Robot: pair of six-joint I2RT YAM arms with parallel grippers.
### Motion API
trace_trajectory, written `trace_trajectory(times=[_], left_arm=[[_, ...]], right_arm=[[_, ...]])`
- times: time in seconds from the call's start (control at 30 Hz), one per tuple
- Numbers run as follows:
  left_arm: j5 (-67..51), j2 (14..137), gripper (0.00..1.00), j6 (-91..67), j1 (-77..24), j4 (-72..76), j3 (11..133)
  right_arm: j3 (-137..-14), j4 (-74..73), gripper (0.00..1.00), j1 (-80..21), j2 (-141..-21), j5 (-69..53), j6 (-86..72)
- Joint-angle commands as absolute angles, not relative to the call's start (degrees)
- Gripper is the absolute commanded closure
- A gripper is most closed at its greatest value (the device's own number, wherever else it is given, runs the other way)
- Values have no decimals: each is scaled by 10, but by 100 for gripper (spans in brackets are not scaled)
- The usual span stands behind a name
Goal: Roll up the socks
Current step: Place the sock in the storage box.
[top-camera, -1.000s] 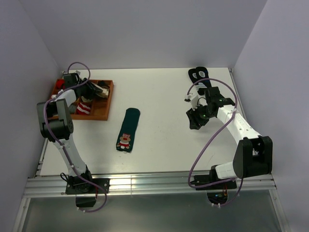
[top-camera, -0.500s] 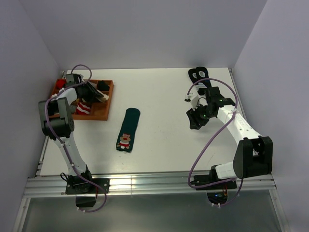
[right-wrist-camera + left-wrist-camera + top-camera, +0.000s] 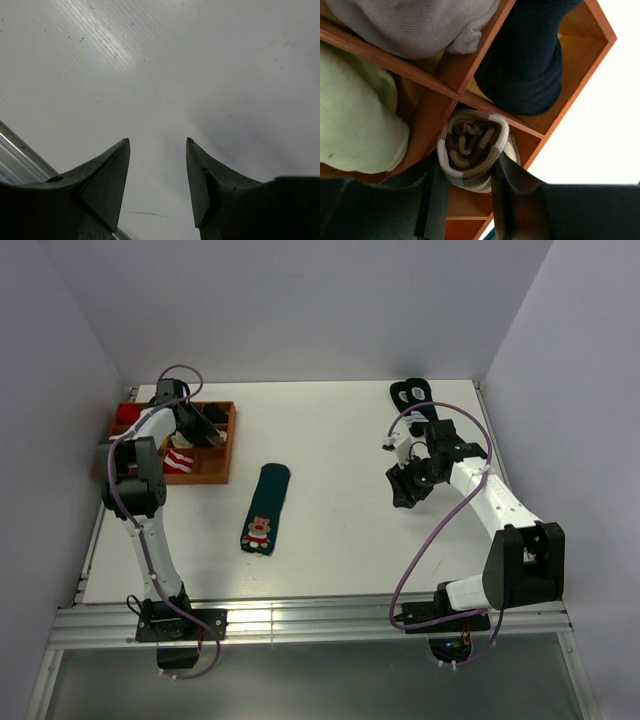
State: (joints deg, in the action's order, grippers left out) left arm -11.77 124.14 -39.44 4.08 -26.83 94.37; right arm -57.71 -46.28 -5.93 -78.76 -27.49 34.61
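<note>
My left gripper (image 3: 470, 167) is shut on the rolled brown sock with cream stripes (image 3: 472, 147), holding it just over a compartment of the wooden tray (image 3: 465, 97). In the top view this gripper (image 3: 200, 426) is over the tray (image 3: 222, 462) at the back left. The dark green sock with the bear figure (image 3: 265, 508) lies flat mid-table, apart from both grippers. My right gripper (image 3: 403, 490) is open and empty over bare table on the right; the right wrist view shows its jaws (image 3: 157, 142) spread above the white surface.
The tray holds a grey sock (image 3: 415, 25), a light green sock (image 3: 355, 125), a dark navy sock (image 3: 525, 65) and a red-and-white striped one (image 3: 178, 460). Black socks with blue-and-white marks (image 3: 410, 392) lie at the back right. Walls close in left, right and behind.
My left arm has swung to the right, bringing its wrist and gripper further over the tray. The right arm and the green sock have not moved.
</note>
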Motion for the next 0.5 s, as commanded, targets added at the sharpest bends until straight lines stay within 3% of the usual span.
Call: trace_trajectory(times=[0.0, 0.17, 0.27, 0.47], left_arm=[[-33, 1299, 100, -420, 22, -337, 944], [-11, 1312, 100, -423, 15, -353, 955], [-21, 1298, 87, -419, 15, -337, 935], [-12, 1256, 72, -418, 15, -333, 931]], right_arm=[[-577, -456, 44, -54, -780, -278, 355], [-570, -452, 44, -54, -781, -276, 358], [-571, -453, 44, -54, -783, -279, 357], [-572, -453, 44, -54, -780, -280, 354]])
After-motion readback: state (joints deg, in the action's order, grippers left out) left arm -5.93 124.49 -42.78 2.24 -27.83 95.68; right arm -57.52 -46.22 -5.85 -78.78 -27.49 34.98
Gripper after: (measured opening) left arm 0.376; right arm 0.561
